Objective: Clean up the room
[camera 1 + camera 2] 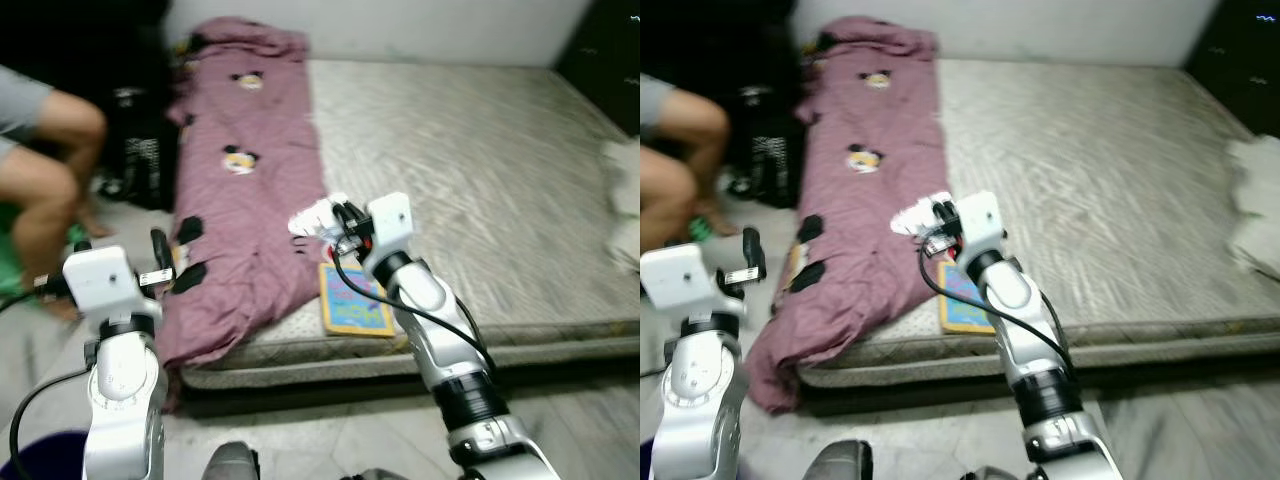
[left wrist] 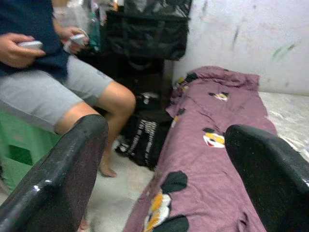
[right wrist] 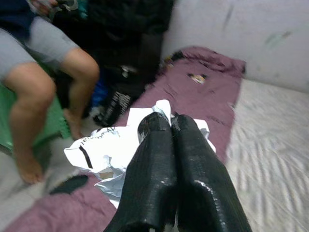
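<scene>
Bare grey mattress [image 1: 480, 190] on the floor, with a purple blanket [image 1: 245, 180] strewn along its left edge. Lying at the front edge, beside the blanket's hem: a colourful book [image 1: 352, 305]. Held above the blanket near that edge by the right gripper [image 3: 171, 123]: a crumpled white plastic bag [image 3: 108, 152], fingers pressed together on it, bag bulging out past the tips. Raised off the left edge, over the floor: left gripper [image 1: 160, 250], fingers [image 2: 63, 174] spread apart, holding nothing. Seated beyond, a person [image 2: 53, 82], apparently clutching small devices.
</scene>
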